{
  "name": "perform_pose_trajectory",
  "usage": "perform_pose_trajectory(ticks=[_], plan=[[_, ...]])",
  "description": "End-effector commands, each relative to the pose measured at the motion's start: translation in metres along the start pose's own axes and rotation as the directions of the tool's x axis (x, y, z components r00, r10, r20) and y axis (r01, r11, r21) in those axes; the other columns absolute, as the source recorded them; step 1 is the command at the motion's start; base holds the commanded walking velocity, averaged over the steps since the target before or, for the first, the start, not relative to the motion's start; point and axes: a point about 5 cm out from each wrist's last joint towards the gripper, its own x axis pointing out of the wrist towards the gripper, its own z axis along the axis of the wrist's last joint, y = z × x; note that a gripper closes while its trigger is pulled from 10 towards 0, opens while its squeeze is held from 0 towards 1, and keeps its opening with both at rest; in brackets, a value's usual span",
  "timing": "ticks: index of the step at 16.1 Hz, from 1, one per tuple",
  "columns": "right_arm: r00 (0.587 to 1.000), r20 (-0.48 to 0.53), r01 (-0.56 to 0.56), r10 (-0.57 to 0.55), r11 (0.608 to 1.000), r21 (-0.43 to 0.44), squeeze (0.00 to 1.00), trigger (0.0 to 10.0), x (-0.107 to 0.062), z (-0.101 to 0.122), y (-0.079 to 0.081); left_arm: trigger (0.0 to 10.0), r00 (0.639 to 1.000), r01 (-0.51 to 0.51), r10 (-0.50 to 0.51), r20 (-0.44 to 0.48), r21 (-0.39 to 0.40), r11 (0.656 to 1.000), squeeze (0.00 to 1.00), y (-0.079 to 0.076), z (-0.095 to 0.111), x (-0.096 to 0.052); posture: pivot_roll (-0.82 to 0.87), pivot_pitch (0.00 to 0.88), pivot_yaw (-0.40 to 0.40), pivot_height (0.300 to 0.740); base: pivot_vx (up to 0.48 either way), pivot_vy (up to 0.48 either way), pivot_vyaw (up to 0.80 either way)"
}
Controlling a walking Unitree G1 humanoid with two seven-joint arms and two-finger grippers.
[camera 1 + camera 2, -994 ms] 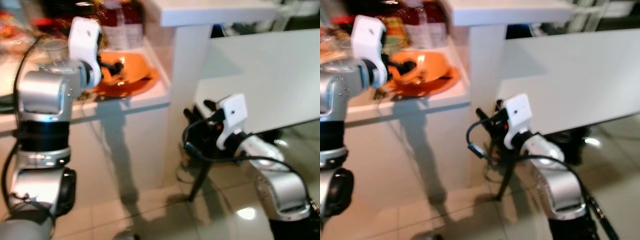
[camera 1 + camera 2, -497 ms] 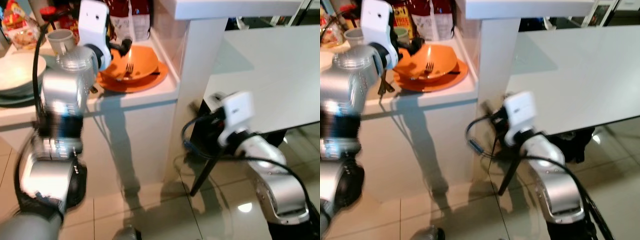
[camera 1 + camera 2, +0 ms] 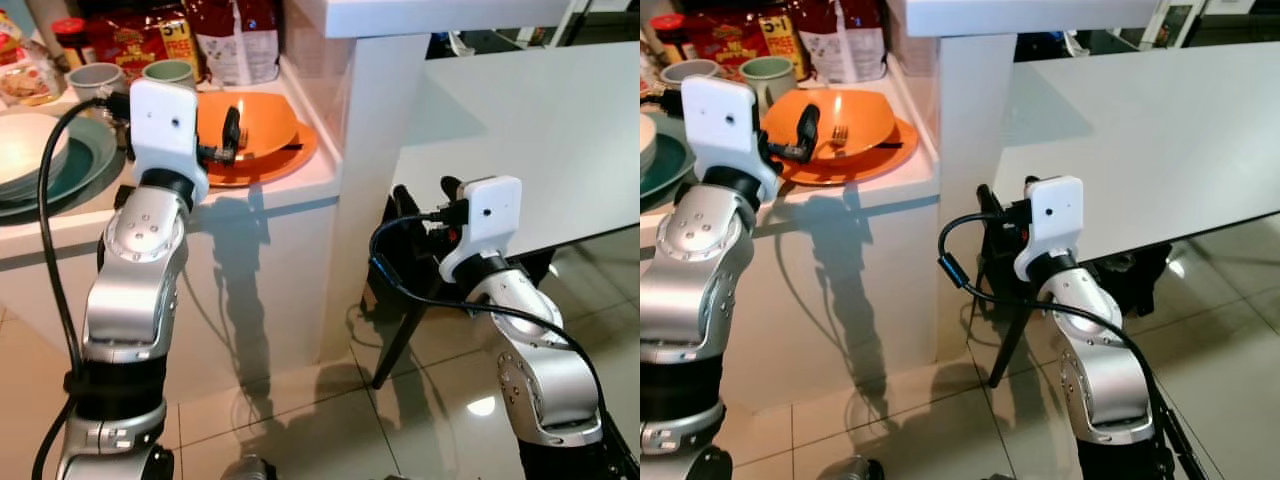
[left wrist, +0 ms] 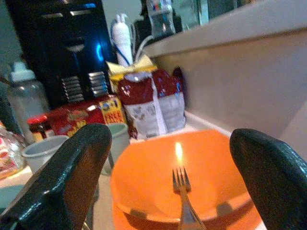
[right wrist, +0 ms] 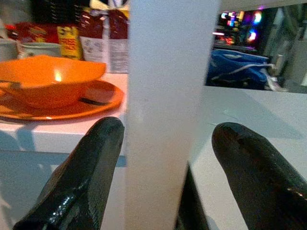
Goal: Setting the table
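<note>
Right now the left gripper [image 3: 805, 128] hovers, fingers spread and empty, just at the near-left rim of the orange bowl [image 3: 840, 117], which sits on an orange plate [image 3: 885, 155] with a fork [image 4: 184, 201] inside. Closing carelessly could tip the bowl or flick the fork off the counter [image 3: 290, 195]. Low by the white pillar [image 3: 965, 180], the right gripper [image 5: 165, 167] is also open and could bump it.

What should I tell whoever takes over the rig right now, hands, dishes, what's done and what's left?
Left hand: open, empty, raised at the near rim of the orange bowl.
Right hand: open, empty, low beside the white pillar.
The bowl sits on an orange plate on the counter, with a fork in it; two mugs stand behind, stacked plates further left.
Done: nothing carried yet; the white table has nothing on the part in view.
Left: grasp the bowl set and carry it to the table.
</note>
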Motion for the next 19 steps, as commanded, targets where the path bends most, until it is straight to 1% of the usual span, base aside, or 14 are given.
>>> perform_pose_trajectory(ticks=[1, 2, 3, 5, 6, 7, 8, 9, 10, 13, 15, 16, 18, 19], plan=[[0.999, 0.035, -0.015, 0.015, 1.000, 0.009, 0.00, 10.0, 0.002, 0.006, 0.000, 10.0, 1.000, -0.008, 0.008, 0.026, -0.011, 1.000, 0.00, 0.001, 0.008, -0.001, 0.01, 0.041, -0.025, 0.740, 0.322, 0.000, 0.00], [0.998, 0.052, -0.015, 0.019, 0.997, -0.080, 0.00, 10.0, 0.003, 0.009, -0.001, 10.0, 1.000, -0.004, 0.004, 0.028, -0.004, 1.000, 0.00, 0.001, 0.008, -0.001, 0.02, 0.040, -0.030, 0.740, 0.349, 0.000, 0.00], [0.998, 0.052, -0.019, 0.026, 0.991, -0.131, 0.00, 10.0, 0.002, 0.008, -0.001, 10.0, 1.000, -0.011, 0.011, 0.029, -0.004, 1.000, 0.00, 0.002, 0.009, -0.002, 0.01, 0.039, -0.030, 0.740, 0.364, 0.000, 0.80], [0.997, 0.048, -0.051, 0.058, 0.989, -0.140, 0.00, 10.0, -0.002, 0.004, -0.001, 10.0, 1.000, -0.013, 0.014, 0.026, -0.004, 1.000, 0.00, 0.004, 0.010, -0.004, 0.01, 0.035, -0.030, 0.740, 0.369, 0.000, 0.80], [0.997, 0.048, -0.053, 0.059, 0.992, -0.115, 0.00, 10.0, -0.005, 0.003, -0.002, 10.0, 1.000, -0.018, 0.018, 0.020, 0.000, 1.000, 0.00, 0.005, 0.008, -0.004, 0.01, 0.035, -0.030, 0.740, 0.371, 0.000, 0.80], [0.997, 0.052, -0.052, 0.056, 0.995, -0.086, 0.00, 10.0, -0.006, 0.003, -0.004, 10.0, 1.000, -0.019, 0.019, 0.015, 0.000, 1.000, 0.00, 0.006, 0.008, -0.004, 0.01, 0.032, -0.029, 0.740, 0.368, 0.000, 0.00], [0.995, 0.060, -0.069, 0.073, 0.996, -0.062, 0.00, 10.0, -0.009, 0.004, -0.005, 10.0, 1.000, -0.015, 0.015, 0.010, 0.001, 1.000, 0.00, 0.006, 0.007, -0.004, 0.01, 0.028, -0.027, 0.740, 0.371, 0.000, 0.00], [0.992, 0.073, -0.101, 0.105, 0.993, -0.060, 0.00, 10.0, -0.011, 0.006, -0.004, 10.0, 1.000, -0.011, 0.011, 0.005, -0.004, 1.000, 0.00, 0.006, 0.006, -0.004, 0.01, 0.026, -0.026, 0.740, 0.371, 0.000, 0.00], [0.980, 0.091, -0.171, 0.175, 0.984, -0.055, 0.00, 10.0, -0.018, 0.008, 0.000, 10.0, 1.000, 0.008, -0.008, 0.005, -0.006, 1.000, 0.00, 0.006, 0.007, -0.003, 0.01, 0.024, -0.025, 0.740, 0.368, 0.000, 0.00], [0.945, 0.073, -0.317, 0.318, 0.948, -0.018, 0.00, 10.0, -0.038, 0.006, 0.007, 10.0, 0.997, 0.076, -0.076, 0.015, -0.008, 0.997, 0.00, 0.001, 0.010, -0.001, 0.00, 0.017, -0.021, 0.740, 0.368, 0.000, 0.00], [0.913, 0.041, -0.406, 0.406, 0.914, -0.005, 0.00, 10.0, -0.050, 0.004, 0.009, 10.0, 0.994, 0.109, -0.109, -0.013, -0.034, 0.993, 0.00, -0.002, 0.008, 0.001, 0.00, 0.013, -0.015, 0.740, 0.156, 0.000, 0.00], [0.908, 0.027, -0.418, 0.418, 0.908, -0.006, 0.00, 10.0, -0.052, 0.003, 0.009, 10.0, 0.988, 0.143, -0.144, -0.055, -0.034, 0.989, 0.00, -0.005, 0.004, 0.002, 0.00, 0.010, -0.014, 0.740, 0.000, 0.000, 0.00], [0.908, -0.001, -0.419, 0.419, 0.908, 0.005, 0.00, 10.0, -0.053, 0.003, 0.003, 10.0, 0.969, 0.226, -0.227, -0.095, -0.026, 0.974, 0.00, -0.011, 0.000, 0.008, 0.00, 0.009, -0.011, 0.740, 0.000, 0.000, 0.00], [0.909, -0.010, -0.417, 0.417, 0.909, 0.004, 0.00, 10.0, -0.053, 0.003, 0.000, 10.0, 0.963, 0.236, -0.237, -0.129, -0.019, 0.971, 0.00, -0.012, -0.003, 0.012, 0.00, 0.009, -0.010, 0.740, 0.000, 0.000, 0.00]])
